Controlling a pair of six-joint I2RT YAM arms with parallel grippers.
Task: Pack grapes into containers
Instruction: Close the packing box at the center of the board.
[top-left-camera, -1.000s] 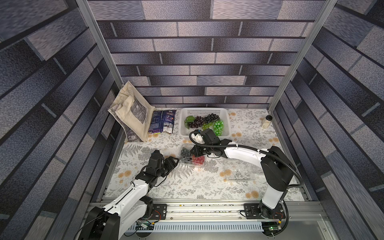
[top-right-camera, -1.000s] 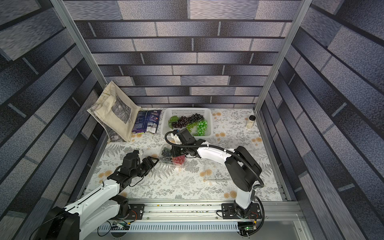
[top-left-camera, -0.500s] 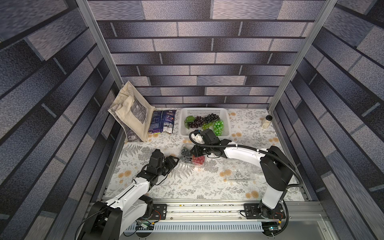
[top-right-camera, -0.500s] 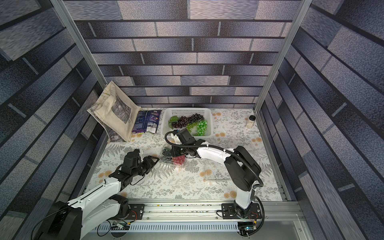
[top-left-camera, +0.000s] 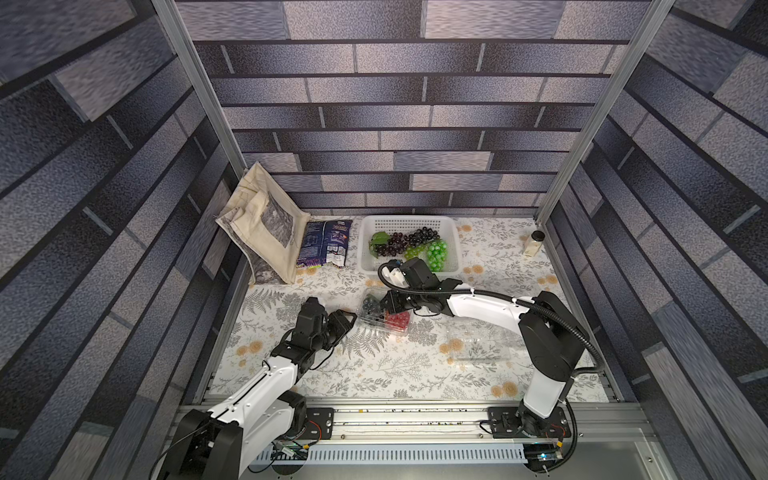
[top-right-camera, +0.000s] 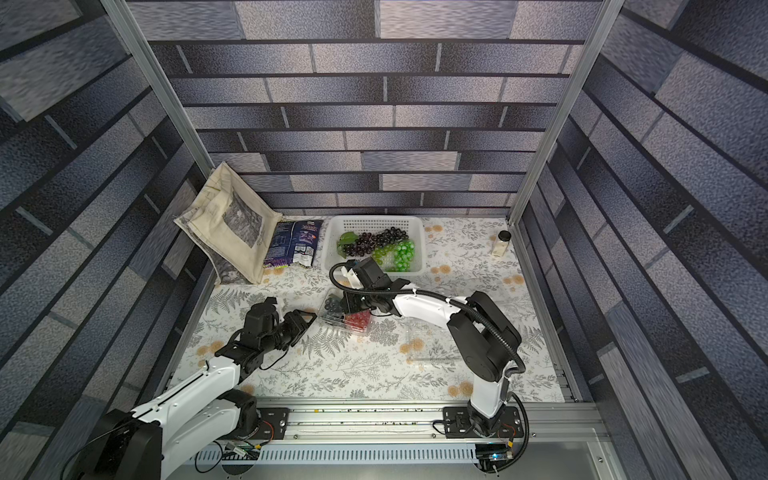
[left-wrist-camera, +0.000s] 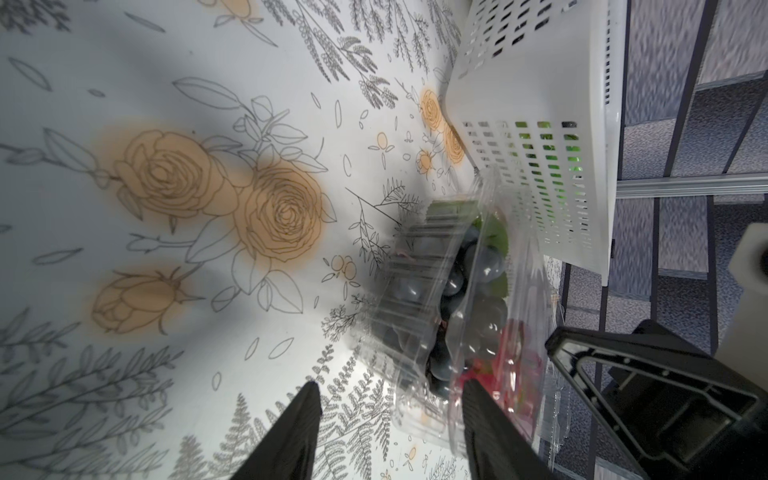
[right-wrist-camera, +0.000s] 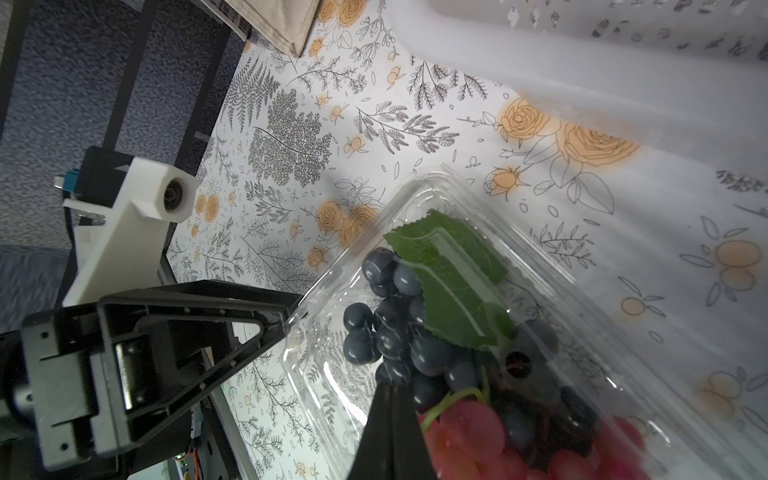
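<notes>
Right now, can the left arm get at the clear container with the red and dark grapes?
Probably yes. The left end effector stands open at the container's corner, nothing between them. The right end effector, shut, sits over the container but leaves that corner free.

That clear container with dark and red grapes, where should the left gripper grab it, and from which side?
I'd pinch the container by its protruding rim at the corner facing the left gripper, coming in low from the robot's left. The rim is a thin lip, and the shut right gripper occupies the top.
</notes>
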